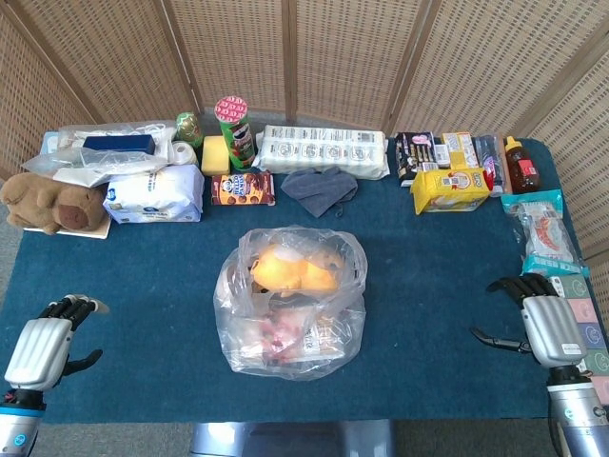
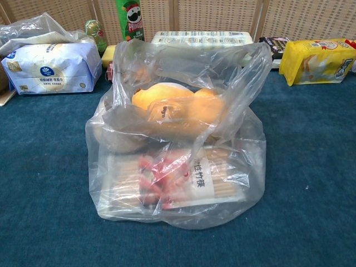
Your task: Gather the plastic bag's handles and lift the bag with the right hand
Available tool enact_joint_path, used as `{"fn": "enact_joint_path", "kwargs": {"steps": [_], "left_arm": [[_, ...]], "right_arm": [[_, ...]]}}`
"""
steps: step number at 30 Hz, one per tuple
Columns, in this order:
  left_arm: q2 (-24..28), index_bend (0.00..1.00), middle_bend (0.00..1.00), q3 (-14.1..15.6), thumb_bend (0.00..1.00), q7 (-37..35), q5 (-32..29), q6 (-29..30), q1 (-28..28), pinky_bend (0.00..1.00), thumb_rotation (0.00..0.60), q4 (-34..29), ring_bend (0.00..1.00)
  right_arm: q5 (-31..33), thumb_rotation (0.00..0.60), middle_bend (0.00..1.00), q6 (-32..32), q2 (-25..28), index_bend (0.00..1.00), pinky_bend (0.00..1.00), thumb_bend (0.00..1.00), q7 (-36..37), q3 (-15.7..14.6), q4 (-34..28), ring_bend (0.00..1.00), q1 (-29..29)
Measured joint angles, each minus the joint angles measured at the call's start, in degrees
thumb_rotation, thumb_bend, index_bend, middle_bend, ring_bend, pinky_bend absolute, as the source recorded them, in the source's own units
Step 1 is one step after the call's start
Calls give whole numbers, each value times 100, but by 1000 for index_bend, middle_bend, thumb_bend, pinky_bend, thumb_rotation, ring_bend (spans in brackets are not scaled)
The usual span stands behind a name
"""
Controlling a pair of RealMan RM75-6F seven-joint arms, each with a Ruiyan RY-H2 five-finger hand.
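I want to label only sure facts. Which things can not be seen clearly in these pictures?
- Right hand, left hand: outside the chest view.
- Plastic bag handles: crumpled clear film, no outline, both views.
- Orange item: blurred by film, unidentifiable.
- Package in the bag: print too small.

light: bright, even | shadows: soft | focus: sharp | glare: minor

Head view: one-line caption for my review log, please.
Filled clear plastic bag sits mid-table between idle, empty left hand and right hand.
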Motion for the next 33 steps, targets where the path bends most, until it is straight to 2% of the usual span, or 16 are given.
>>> {"fn": "enact_joint_path", "kwargs": {"steps": [8,14,21,24,33], "left_arm": [[75,349,346,-4,77,15,44,53,19,286,600,-61,240],[109,349,346,58,77,41,100,52,52,286,600,-144,240],[98,349,346,104,77,64,108,70,103,287,600,-156,240],[67,349,346,118,78,65,74,32,107,287,600,-132,240],[23,349,347,76,77,36,-14,-80,51,286,600,-59,240]], "right_arm": [[-79,349,343,-71,6,341,168,164,314,0,5,273,62],[-108,346,320,-359,27,311,168,141,795,16,4,255,233],[-122,346,275,-1013,57,255,151,118,1652,52,-60,208,621],[-108,321,266,-1406,58,250,147,104,2003,93,-82,195,892],[94,314,253,-2230,-217,249,125,93,2357,282,-112,177,1589]]}}
